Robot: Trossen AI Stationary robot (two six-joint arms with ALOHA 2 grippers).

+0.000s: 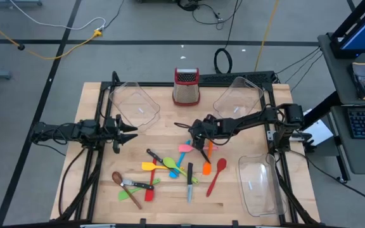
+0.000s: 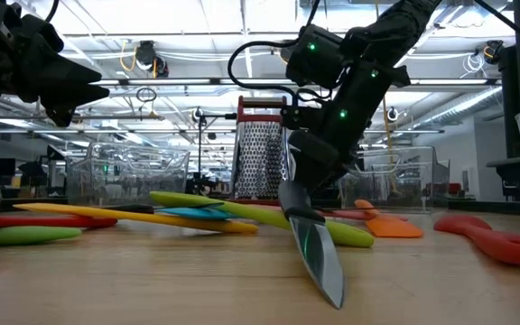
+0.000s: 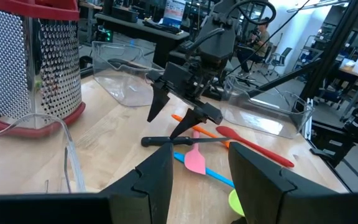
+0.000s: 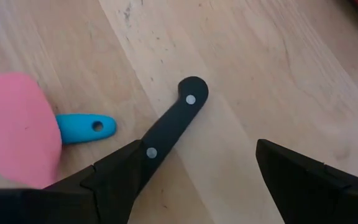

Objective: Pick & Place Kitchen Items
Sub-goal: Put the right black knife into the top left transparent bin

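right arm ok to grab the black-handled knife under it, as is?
Probably yes. The right gripper hangs open just above the black-handled knife, fingers either side of the handle; the pink spatula lies beside it, not across it.

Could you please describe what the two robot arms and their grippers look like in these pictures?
Both arms are dark, nearly black, built of jointed segments with black cables looping alongside. The left gripper and right gripper each end in two flat, pointed black fingers. In the low view, small green indicator lights glow on the right arm's wrist housing. No logos or lettering are legible.
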